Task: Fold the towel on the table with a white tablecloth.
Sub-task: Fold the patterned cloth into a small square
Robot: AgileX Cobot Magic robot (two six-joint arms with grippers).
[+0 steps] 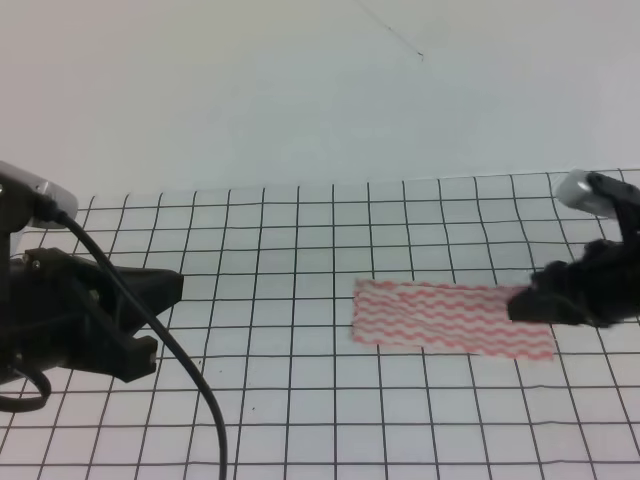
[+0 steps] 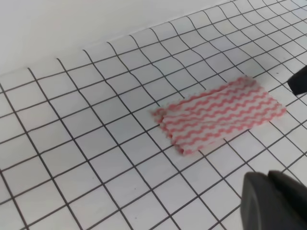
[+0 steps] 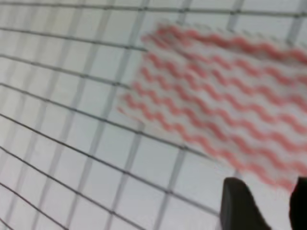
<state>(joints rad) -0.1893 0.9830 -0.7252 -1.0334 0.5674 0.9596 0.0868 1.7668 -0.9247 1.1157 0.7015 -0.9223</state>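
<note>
Tabletop (image 1: 300, 420) filled the lower two-thirds of the high view, covered by a white tablecloth (image 1: 300, 250) printed with a thin black square grid; cloth slightly wrinkled toward its far edge. Plain pale wall (image 1: 300, 90) rose behind it.

Left arm (image 1: 60, 310) sat at the left edge of the high view, black, bulky, with a black cable (image 1: 190, 380) looping down from it toward the near edge. Left end effector (image 1: 165, 320) pointed right, well apart from the towel; its two fingers stood apart with a clear gap, nothing between them. In the left wrist view dark fingers (image 2: 273, 201) showed at the lower right corner, and another dark tip at the right edge.

Right arm (image 1: 600, 270) came in from the right edge. Right end effector (image 1: 520, 303) was low at the towel's right end, its dark tip overlapping the cloth there. Could not tell whether it touched or gripped the towel. Right wrist view was blurred; two dark fingers (image 3: 240, 206) showed at the bottom right with a gap between them, just near of the towel's edge.

Towel (image 1: 450, 318) lay flat right of centre, a long narrow rectangle, pink-red and white wavy stripes running lengthwise, spanning about five grid squares. Left short edge looked layered, slightly uneven (image 2: 170, 127).
</note>
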